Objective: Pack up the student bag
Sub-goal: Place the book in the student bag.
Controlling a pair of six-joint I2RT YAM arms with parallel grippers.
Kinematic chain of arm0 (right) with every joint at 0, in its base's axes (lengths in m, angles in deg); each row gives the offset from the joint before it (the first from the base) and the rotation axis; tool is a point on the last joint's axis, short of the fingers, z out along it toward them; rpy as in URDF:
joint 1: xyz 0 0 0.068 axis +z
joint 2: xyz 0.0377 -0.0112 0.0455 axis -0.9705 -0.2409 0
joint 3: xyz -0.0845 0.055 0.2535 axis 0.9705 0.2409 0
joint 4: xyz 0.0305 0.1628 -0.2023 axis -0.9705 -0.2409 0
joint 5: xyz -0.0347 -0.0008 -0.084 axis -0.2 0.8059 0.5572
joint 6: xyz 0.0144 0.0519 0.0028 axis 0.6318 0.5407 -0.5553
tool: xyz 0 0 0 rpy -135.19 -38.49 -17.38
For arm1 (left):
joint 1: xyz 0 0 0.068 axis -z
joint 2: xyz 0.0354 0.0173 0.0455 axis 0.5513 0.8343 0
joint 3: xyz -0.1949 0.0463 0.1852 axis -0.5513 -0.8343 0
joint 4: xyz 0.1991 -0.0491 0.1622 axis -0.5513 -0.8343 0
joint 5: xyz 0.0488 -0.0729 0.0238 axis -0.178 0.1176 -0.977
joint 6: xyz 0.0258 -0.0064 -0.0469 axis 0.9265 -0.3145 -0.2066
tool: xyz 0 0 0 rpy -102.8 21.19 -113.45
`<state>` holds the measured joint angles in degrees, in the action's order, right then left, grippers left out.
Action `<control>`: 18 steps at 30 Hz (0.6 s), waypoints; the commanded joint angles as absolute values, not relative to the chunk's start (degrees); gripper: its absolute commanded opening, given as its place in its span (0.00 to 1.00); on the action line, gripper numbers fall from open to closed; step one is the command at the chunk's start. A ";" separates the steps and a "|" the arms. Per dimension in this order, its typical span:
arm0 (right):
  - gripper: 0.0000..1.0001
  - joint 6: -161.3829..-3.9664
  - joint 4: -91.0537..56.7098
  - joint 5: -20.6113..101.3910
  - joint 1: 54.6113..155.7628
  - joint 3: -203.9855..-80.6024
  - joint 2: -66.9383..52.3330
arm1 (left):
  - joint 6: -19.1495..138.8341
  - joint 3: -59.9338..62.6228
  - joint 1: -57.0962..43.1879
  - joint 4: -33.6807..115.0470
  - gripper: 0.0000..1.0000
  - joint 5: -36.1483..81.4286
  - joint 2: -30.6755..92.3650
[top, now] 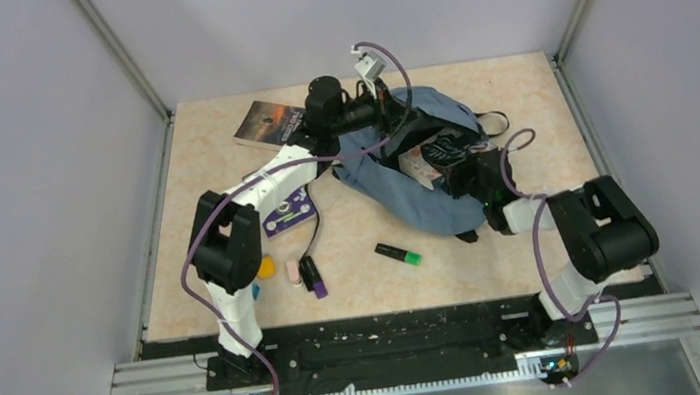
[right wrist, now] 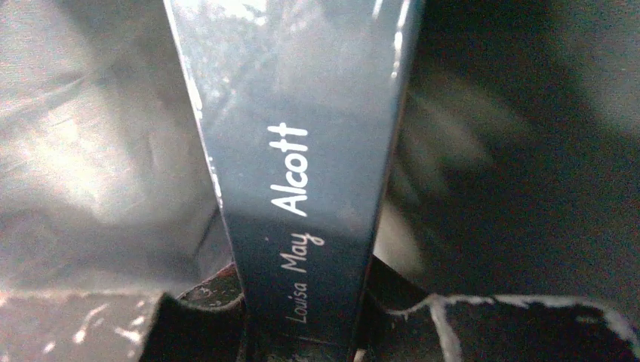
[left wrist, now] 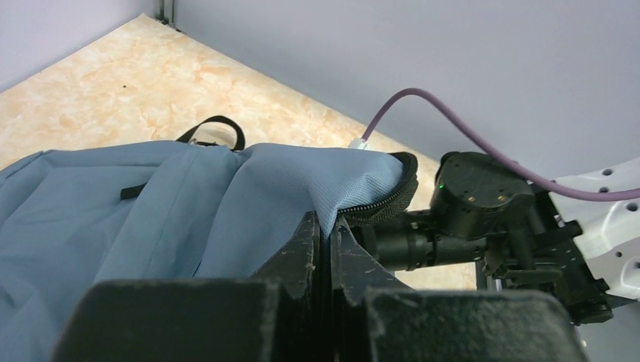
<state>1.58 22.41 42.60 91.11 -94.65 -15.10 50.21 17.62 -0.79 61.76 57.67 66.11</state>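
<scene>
The slate-blue student bag (top: 427, 198) lies at the table's middle right, its mouth held open. My left gripper (top: 385, 107) is shut on the bag's upper fabric edge by the black zipper and holds it up; the left wrist view shows the pinched fabric (left wrist: 332, 197) between the fingers. My right gripper (top: 468, 168) is shut on a dark book (top: 436, 155) and holds it in the bag's opening. In the right wrist view the book's spine (right wrist: 302, 173) reads "Louisa May Alcott", with the bag's dark inside around it.
A second book (top: 269, 122) lies at the back left. A purple card (top: 288, 213), a black-and-purple marker (top: 312, 275), a pink eraser (top: 293, 271), yellow and blue bits (top: 262, 269) and a green-capped highlighter (top: 398, 253) lie on the tabletop (top: 366, 276). Grey walls enclose the table.
</scene>
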 commanded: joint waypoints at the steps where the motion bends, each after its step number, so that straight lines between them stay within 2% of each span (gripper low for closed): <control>1: 0.00 0.60 32.50 46.95 92.12 -100.63 -18.85 | 48.67 21.29 -1.10 68.34 0.00 59.52 63.85; 9: 0.00 -2.96 30.64 41.82 92.50 -107.36 -24.04 | 46.69 24.62 -2.69 66.55 0.00 65.28 66.05; 18: 0.00 -7.97 32.70 33.53 94.46 -105.14 -26.46 | 44.04 26.28 -3.19 68.03 0.00 66.78 67.77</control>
<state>-4.35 25.81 37.35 93.14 -105.36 -27.76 45.95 22.12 -3.00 61.54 64.01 68.25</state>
